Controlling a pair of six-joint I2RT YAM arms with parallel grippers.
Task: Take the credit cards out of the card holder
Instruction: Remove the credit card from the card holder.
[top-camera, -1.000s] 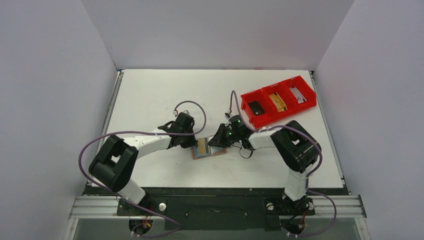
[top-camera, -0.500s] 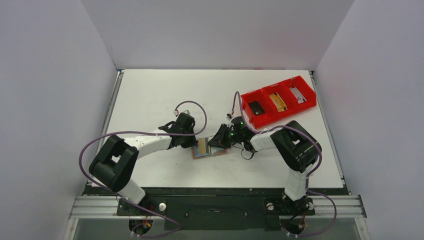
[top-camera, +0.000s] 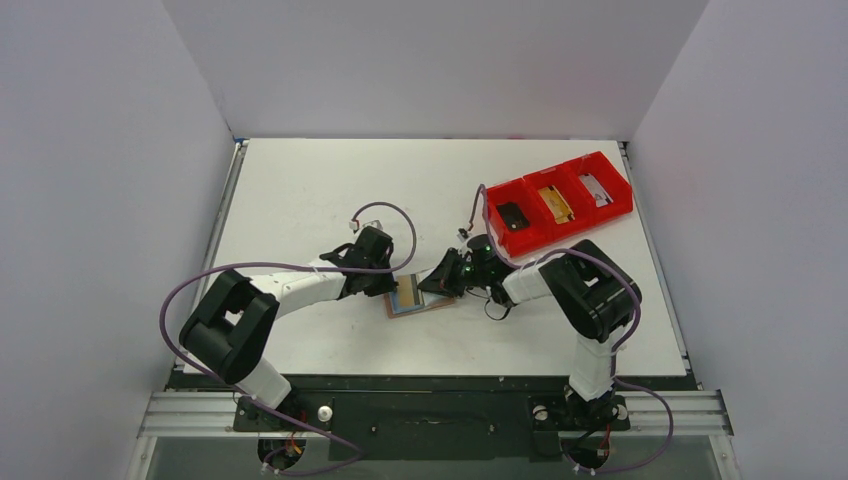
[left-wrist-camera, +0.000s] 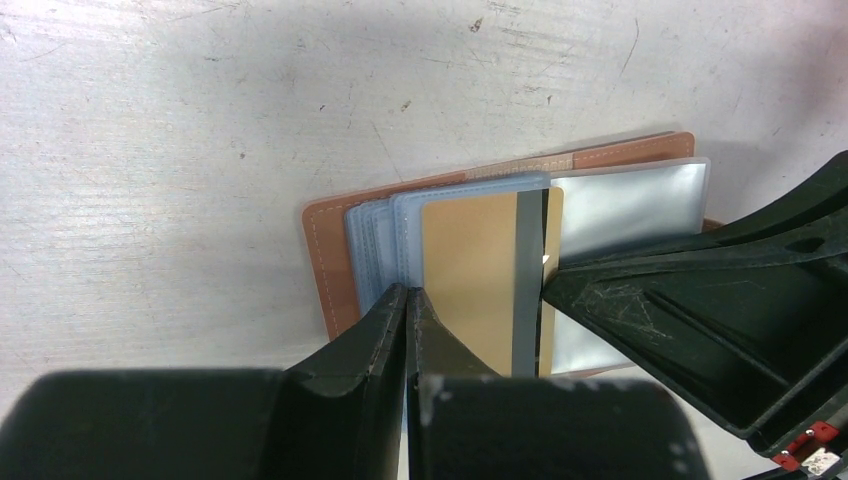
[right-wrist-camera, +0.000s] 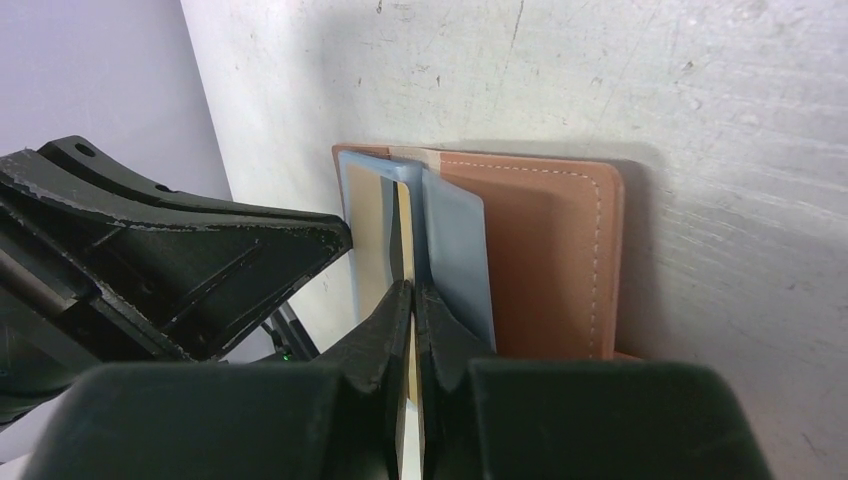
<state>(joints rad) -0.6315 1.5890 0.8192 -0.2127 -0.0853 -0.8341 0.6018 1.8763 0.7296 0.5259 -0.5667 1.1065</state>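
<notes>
The tan-brown card holder (top-camera: 432, 303) lies open on the white table between my two grippers. In the left wrist view its brown cover (left-wrist-camera: 325, 260) and pale blue-grey sleeves (left-wrist-camera: 375, 245) show, with a gold card (left-wrist-camera: 470, 280) with a grey stripe sticking out to the right. My left gripper (left-wrist-camera: 408, 295) is shut on the edge of the blue-grey sleeves. My right gripper (right-wrist-camera: 411, 290) is shut on the gold card's (right-wrist-camera: 405, 235) edge, beside the brown cover (right-wrist-camera: 550, 250). From above, the left gripper (top-camera: 392, 285) and the right gripper (top-camera: 434, 285) flank the holder.
A red tray (top-camera: 500, 236) with three compartments stands at the back right; they hold a black card, a gold card and a white card. Grey walls close in the table on three sides. Purple cables loop over both arms.
My right wrist has tilted slightly, its fingers still at the holder, with the gold card in its grip. The left arm has barely moved.
</notes>
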